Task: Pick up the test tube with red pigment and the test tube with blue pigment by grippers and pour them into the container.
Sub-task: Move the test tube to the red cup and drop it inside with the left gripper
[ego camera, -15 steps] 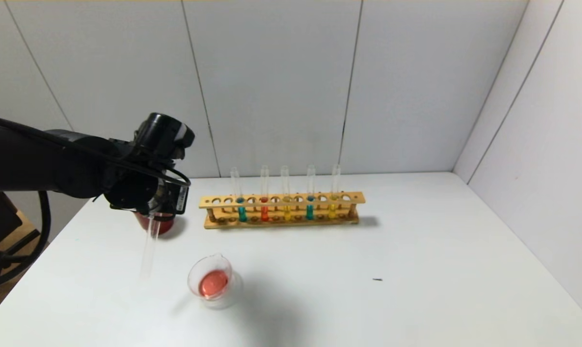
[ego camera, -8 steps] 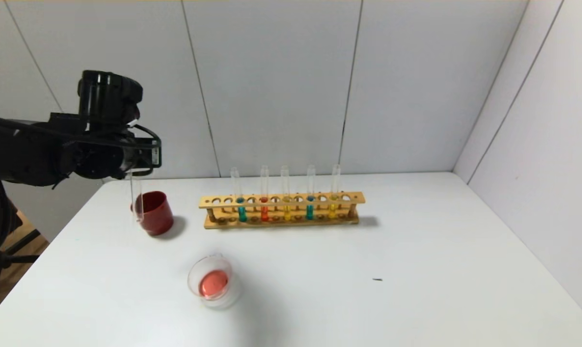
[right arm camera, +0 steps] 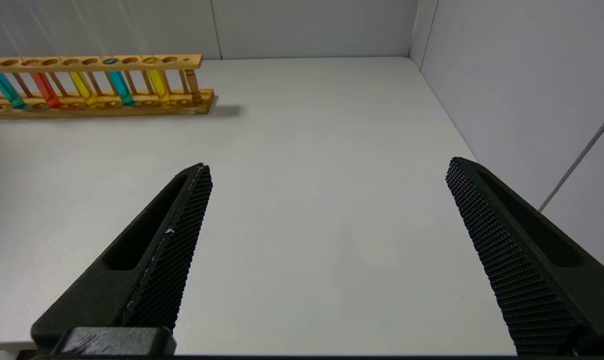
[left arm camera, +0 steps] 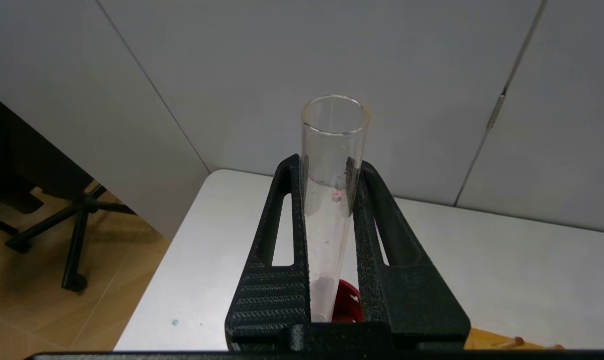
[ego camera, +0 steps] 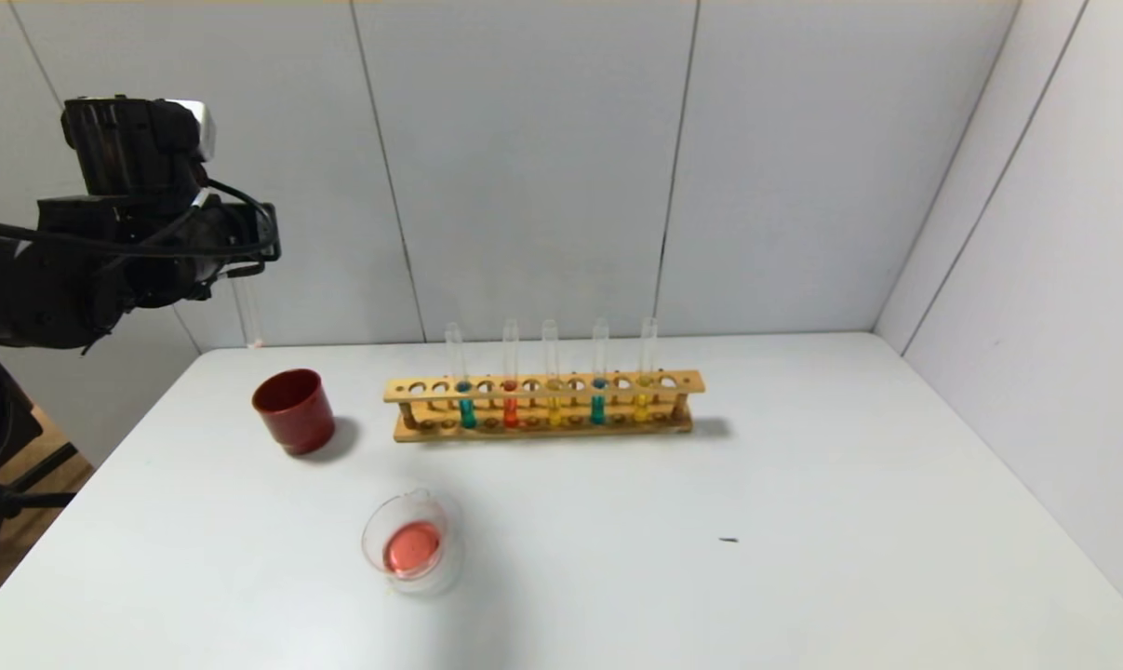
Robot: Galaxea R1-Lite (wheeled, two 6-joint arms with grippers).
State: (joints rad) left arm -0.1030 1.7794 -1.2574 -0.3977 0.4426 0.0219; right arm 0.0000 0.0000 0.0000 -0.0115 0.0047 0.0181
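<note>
Left gripper point(left arm camera: 332, 165) clamps an emptied test tube point(left arm camera: 332, 200) upright between its fingers; the red cup point(ego camera: 293, 410) sits below it. Right gripper point(right arm camera: 329, 175) hangs spread wide, with the rack point(right arm camera: 91, 85) ahead.

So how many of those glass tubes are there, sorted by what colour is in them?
Teal-blue: 2, in the wooden rack, the first and fourth from the left.
Orange-red: 1, racked.
Yellow: 2, racked.
Empty: 1, clamped in the left gripper above the dark red cup.
Total: 6 tubes.
</note>
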